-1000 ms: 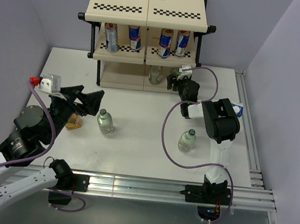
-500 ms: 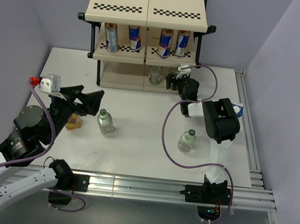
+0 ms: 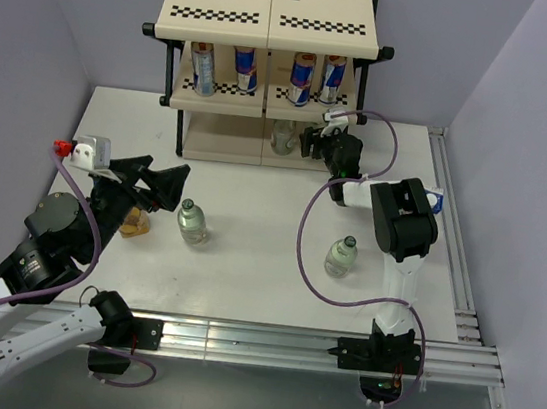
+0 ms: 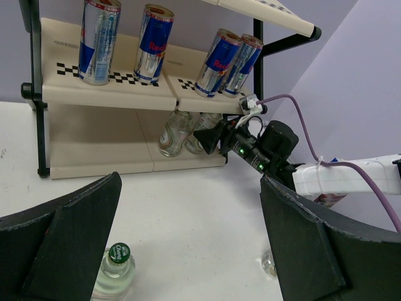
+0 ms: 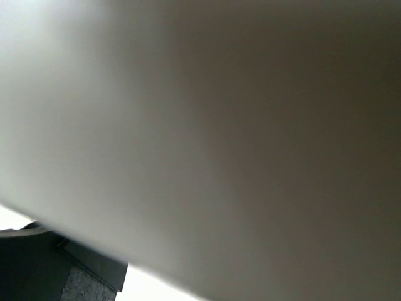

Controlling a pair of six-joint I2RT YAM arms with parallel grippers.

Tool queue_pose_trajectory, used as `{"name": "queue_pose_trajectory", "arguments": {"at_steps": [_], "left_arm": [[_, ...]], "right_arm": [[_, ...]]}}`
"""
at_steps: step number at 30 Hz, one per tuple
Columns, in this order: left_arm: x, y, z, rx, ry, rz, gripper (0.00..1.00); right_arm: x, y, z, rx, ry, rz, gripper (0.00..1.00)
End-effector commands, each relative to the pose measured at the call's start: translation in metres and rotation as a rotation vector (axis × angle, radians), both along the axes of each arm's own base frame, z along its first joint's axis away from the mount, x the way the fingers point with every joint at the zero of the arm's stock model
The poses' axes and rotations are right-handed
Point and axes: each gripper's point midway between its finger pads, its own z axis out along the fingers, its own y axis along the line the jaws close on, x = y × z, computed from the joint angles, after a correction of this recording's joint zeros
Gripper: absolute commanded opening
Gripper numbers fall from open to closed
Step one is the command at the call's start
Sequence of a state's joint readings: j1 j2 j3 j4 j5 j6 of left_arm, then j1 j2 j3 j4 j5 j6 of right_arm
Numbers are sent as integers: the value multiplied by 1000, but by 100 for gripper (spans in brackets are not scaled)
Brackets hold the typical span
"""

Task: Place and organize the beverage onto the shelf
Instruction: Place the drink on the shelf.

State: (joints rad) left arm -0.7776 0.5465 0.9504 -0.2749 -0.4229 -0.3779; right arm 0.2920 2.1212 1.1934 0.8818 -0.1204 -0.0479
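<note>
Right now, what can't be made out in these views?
- Right wrist view: a blurred pale surface fills it; nothing identifiable.
- Right gripper: open or gripping something? Tiny in the top view and in the left wrist view.
- Yellowish item: mostly under the left arm, top view.
</note>
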Motion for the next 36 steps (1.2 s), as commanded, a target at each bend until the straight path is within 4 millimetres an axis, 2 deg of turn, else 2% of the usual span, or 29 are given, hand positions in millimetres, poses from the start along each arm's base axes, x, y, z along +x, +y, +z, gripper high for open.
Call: {"name": "queue_pose_trajectory", "arguments": {"at_steps": [1,8,10,19,36], "left_arm": [[-6,7,21,-22,-52,1,99],[-7,9,21,-22,-54,2,99],[-8,10,22,-26,-57,5,100],[-8,10,21,-25,-56,5,99],[-10,12,24,-32,-67,5,99]], "right_arm": [[13,-9,85,100,-184,-32,70],[17,-11,84,95,-160,-48,70],[16,-11,83,94,-156,-48,75],[18,-12,83,93,-153,-56,77],[11,-17,85,81,-205,-62,75]]}}
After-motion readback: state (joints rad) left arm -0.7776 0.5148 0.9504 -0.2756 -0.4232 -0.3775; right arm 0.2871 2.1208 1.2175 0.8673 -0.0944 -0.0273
